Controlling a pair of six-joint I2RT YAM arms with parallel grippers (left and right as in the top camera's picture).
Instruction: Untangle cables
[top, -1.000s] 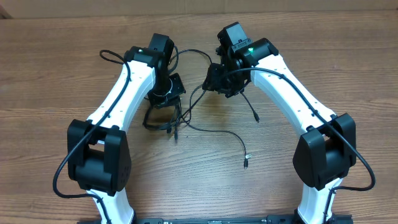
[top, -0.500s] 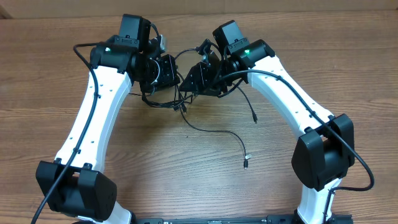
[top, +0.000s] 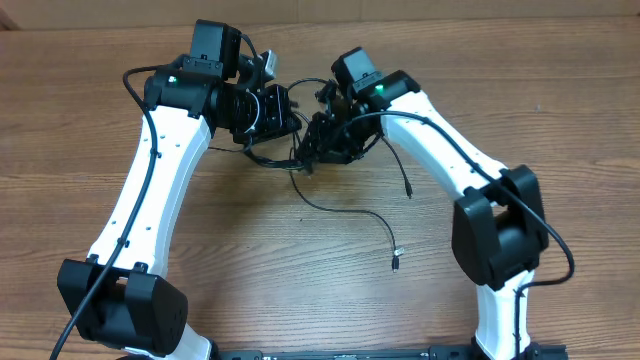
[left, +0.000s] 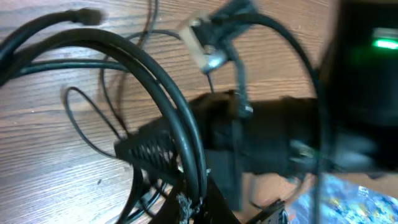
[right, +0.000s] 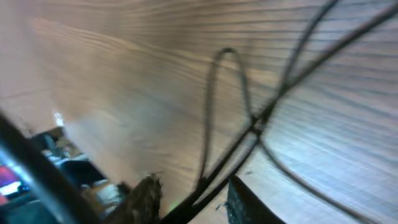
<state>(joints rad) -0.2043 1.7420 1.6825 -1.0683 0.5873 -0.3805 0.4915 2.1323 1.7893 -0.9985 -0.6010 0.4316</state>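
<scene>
**Two hands crowd one knot**

The left hand (top: 274, 110) is clamped tight on one of the cables (top: 345, 208). Just beside it, the right hand (right: 189, 198) has its jaws narrowly apart, with thin strands crossing the gap and not pinched. A loose tail runs out over the surface (top: 300, 300) to a plug end (top: 396, 262). With the hands this near, pulling apart could cinch the tangle instead of freeing it. A thin strand could also slip out of a partial pinch.
</scene>
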